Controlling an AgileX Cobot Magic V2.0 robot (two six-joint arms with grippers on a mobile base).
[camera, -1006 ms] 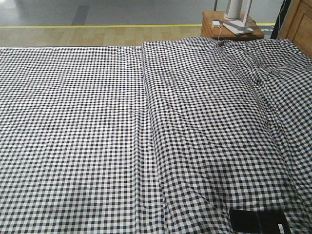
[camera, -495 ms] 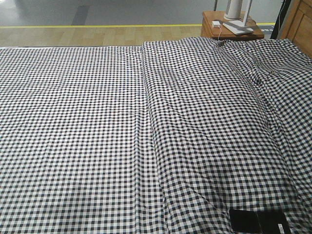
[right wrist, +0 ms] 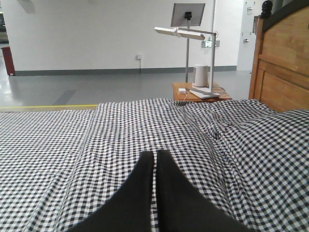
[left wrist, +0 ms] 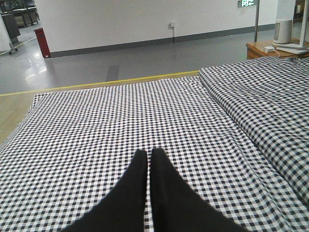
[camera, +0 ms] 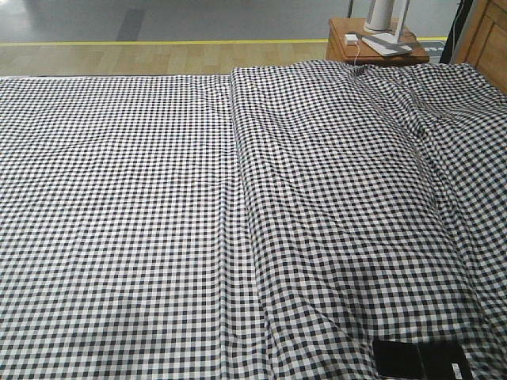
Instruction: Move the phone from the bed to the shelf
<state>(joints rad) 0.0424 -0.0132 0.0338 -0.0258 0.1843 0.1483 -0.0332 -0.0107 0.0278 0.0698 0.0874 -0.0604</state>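
Observation:
The phone point(camera: 420, 360), a glossy black slab with a small white sticker near its right end, lies flat on the bed point(camera: 158, 198) at the bottom right of the front view. Black-and-white gingham cloth covers the bed. Neither gripper shows in the front view. In the left wrist view my left gripper point(left wrist: 148, 153) hangs over the checked cloth, shut with nothing between its black fingers. My right gripper point(right wrist: 155, 154) is likewise shut and empty above the raised fold of cloth. The phone appears in neither wrist view. The shelf is out of view.
A small brown side table point(camera: 372, 46) stands past the bed's far right corner, carrying a white lamp base and a charger with cable. The wooden headboard point(right wrist: 285, 67) rises on the right. A tall lamp point(right wrist: 186, 33) stands behind the table. Grey floor with a yellow line lies beyond.

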